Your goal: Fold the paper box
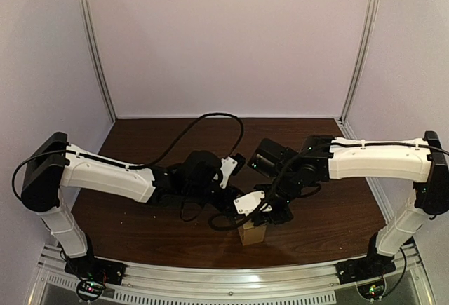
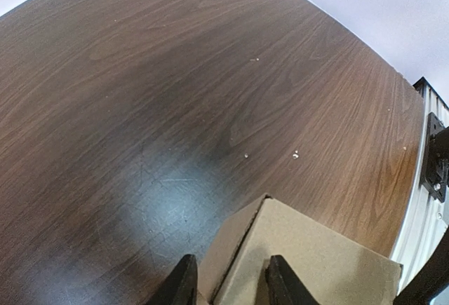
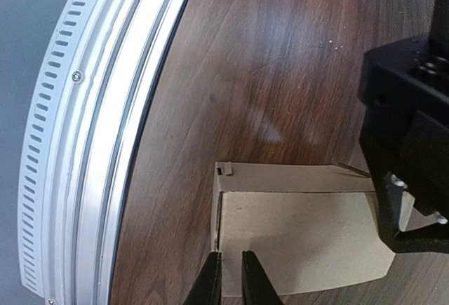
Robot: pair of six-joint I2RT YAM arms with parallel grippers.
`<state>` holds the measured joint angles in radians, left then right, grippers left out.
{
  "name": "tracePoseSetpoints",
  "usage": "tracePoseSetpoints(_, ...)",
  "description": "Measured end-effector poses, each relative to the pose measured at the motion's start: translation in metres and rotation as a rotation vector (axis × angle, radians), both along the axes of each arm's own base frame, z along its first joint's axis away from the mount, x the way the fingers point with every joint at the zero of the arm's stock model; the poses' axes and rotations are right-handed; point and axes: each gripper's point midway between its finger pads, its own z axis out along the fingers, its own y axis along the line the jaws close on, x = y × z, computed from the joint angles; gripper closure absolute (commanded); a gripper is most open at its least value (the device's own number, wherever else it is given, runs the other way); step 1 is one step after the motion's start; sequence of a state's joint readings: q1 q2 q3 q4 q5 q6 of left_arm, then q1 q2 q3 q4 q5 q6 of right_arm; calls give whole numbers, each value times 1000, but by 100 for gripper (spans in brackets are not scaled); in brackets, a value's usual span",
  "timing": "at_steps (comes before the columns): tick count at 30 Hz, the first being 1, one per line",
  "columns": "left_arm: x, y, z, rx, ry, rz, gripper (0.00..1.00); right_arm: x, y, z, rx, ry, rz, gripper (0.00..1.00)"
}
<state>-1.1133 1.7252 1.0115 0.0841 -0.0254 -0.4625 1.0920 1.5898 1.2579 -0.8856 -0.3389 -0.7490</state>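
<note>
A small brown paper box (image 1: pixel 252 236) stands near the table's front edge, its lid lying flat on top. Both arms meet above it. In the left wrist view my left gripper (image 2: pixel 232 284) is open, its fingers astride the seam between the box (image 2: pixel 316 256) lid and one side wall. My right gripper (image 3: pixel 231 277) has its fingers almost together, tips resting on the lid's edge next to the side wall of the box (image 3: pixel 302 235). A small tab sticks up at one box corner (image 3: pixel 224 170). From above, the left gripper (image 1: pixel 240 215) and right gripper (image 1: pixel 272 218) hide most of the box.
The aluminium base rail (image 3: pixel 105 109) runs close beside the box. The left arm's black wrist (image 3: pixel 414 109) hangs right over the box's far end. A black mount (image 2: pixel 435 158) sits on the rail. Bare wooden table (image 1: pixel 154 144) stretches behind the arms.
</note>
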Motion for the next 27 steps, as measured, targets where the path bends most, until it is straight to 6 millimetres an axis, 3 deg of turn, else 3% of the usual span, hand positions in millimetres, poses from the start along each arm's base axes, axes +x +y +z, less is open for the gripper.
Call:
tracePoseSetpoints(10, -1, -1, 0, -3, 4, -5, 63, 4, 14, 24, 57, 5, -5, 95)
tracePoseSetpoints(14, -1, -1, 0, -3, 4, -5, 63, 2, 14, 12, 30, 26, 9, 96)
tracePoseSetpoints(17, -1, 0, 0, -2, 5, -5, 63, 0, 13, -12, -23, 56, 19, 97)
tracePoseSetpoints(27, -2, 2, 1, 9, 9, -8, 62, 0, 13, -6, -16, 50, 21, 96)
